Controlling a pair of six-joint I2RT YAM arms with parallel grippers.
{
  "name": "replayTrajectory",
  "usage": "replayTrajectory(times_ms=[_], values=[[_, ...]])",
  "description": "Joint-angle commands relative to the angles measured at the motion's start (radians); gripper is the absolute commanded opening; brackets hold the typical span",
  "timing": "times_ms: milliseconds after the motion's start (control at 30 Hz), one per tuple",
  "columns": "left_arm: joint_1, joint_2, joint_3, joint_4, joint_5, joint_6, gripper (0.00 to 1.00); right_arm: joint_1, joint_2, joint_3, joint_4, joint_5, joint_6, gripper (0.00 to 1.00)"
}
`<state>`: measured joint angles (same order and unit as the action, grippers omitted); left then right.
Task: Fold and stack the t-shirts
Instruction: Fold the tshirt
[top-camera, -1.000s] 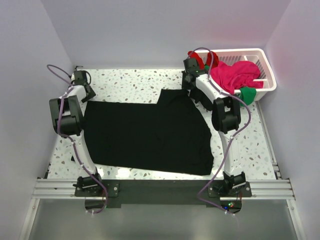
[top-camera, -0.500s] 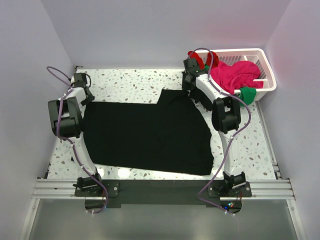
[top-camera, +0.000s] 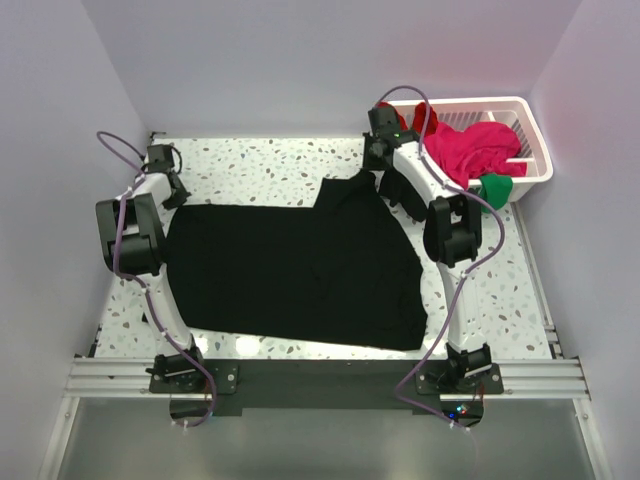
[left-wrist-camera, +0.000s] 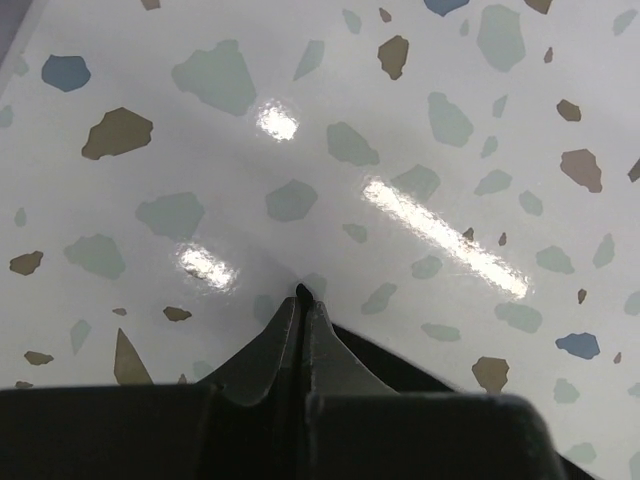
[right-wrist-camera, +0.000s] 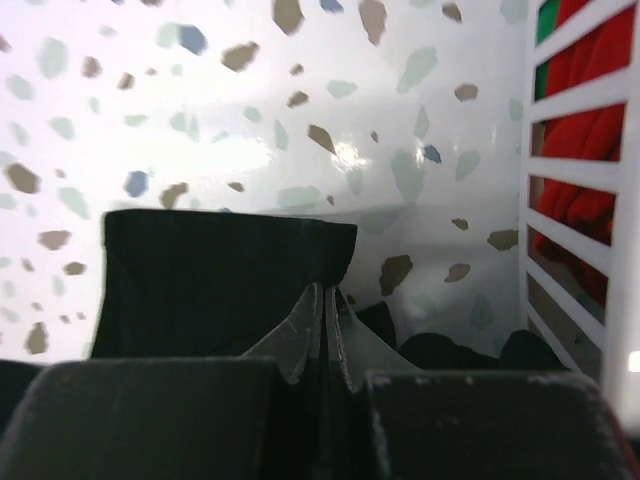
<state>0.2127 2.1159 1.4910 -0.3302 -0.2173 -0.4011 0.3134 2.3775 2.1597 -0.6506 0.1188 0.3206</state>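
A large black t-shirt (top-camera: 300, 265) lies spread over the middle of the speckled bench (top-camera: 270, 165). Its body is flat, with its near hem close to the near edge.

The left arm (top-camera: 130, 235) reaches to the shirt's far left corner. The left jaws are pressed together there, tip down on the bench. In the left wrist view the two fingers (left-wrist-camera: 270, 350) meet with no gap, and black cloth shows just to their right. Whether any cloth is caught between them cannot be told.

The right arm (top-camera: 452, 230) reaches to the shirt's far right corner. The right jaws are closed on the black t-shirt, with that corner drawn up into a small peak off the bench. In the right wrist view the fingers (right-wrist-camera: 345, 335) are pinched together. A flap of black cloth lies mostly flat on the bench to their left, only its end at the fingers lifted.

At the far right corner of the bench stands a white slatted basket (top-camera: 536, 140), just right of the right jaws. A magenta t-shirt (top-camera: 465, 150) fills most of it and spills over its near rim. A red t-shirt (top-camera: 423, 118) sits at its left end. A green t-shirt (top-camera: 495, 188) hangs out over the near side, touching the bench. The right wrist view shows red and a little green cloth through the basket's slats.
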Motion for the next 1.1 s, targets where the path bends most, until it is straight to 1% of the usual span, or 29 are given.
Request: replayTrajectory(times_ms=[0, 133, 267, 400, 533, 600, 733, 867, 1000, 1067], values=[[-0.004, 0.012, 0.044, -0.032, 0.062, 0.045, 0.00, 0.000, -0.054, 0.123, -0.012, -0.039, 0.009, 0.00], [-0.004, 0.012, 0.093, -0.033, 0.108, 0.057, 0.00, 0.000, -0.021, 0.209, -0.007, -0.044, 0.017, 0.00], [-0.003, 0.045, 0.196, -0.066, 0.133, 0.048, 0.00, 0.000, 0.023, 0.311, 0.005, -0.044, 0.023, 0.00], [-0.004, 0.062, 0.284, -0.078, 0.163, 0.018, 0.00, -0.008, 0.043, 0.365, 0.045, -0.030, 0.028, 0.00], [-0.004, 0.064, 0.350, -0.076, 0.202, 0.015, 0.00, -0.025, 0.032, 0.376, 0.088, -0.028, 0.049, 0.00], [-0.003, 0.055, 0.348, -0.073, 0.213, 0.028, 0.00, -0.028, 0.011, 0.359, 0.092, -0.045, 0.060, 0.00], [-0.003, 0.013, 0.278, -0.061, 0.249, 0.074, 0.00, -0.028, -0.073, 0.278, 0.098, -0.103, 0.081, 0.00], [-0.004, -0.055, 0.186, -0.053, 0.234, 0.113, 0.00, -0.028, -0.181, 0.132, 0.086, -0.163, 0.083, 0.00], [-0.003, -0.103, 0.124, -0.056, 0.220, 0.159, 0.00, -0.028, -0.297, 0.042, 0.010, -0.241, 0.061, 0.00], [-0.003, -0.123, 0.103, -0.079, 0.179, 0.169, 0.00, -0.027, -0.342, -0.030, -0.027, -0.281, 0.051, 0.00]])
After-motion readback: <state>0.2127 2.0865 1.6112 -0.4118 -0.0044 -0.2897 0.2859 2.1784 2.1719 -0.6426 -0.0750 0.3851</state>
